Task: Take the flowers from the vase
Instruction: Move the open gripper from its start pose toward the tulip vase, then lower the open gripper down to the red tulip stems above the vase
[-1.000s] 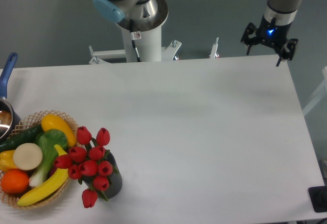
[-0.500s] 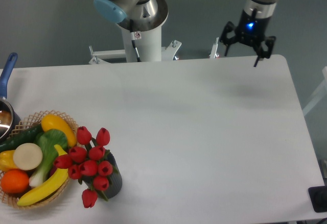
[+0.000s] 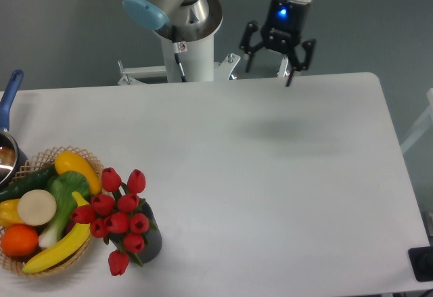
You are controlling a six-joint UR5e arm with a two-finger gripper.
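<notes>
The flowers (image 3: 120, 220), a bunch of red tulip buds with green stems, stand in the vase (image 3: 150, 243), a short dark cylinder at the table's front left. One bud droops over the vase's front rim. My gripper (image 3: 270, 70) hangs open above the table's far edge, right of the arm's white base, far from the flowers. Nothing is between its fingers, and a blue light glows on its wrist.
A wicker basket (image 3: 76, 259) with a banana, orange, yellow squash and green vegetables sits directly left of the vase, touching the flowers. A blue-handled metal pot (image 3: 7, 131) is at the left edge. The arm's white base (image 3: 189, 52) stands behind the table.
My gripper has travelled left along the table's far edge, from the far right corner to just right of the arm's base. The flowers and vase have not moved.
</notes>
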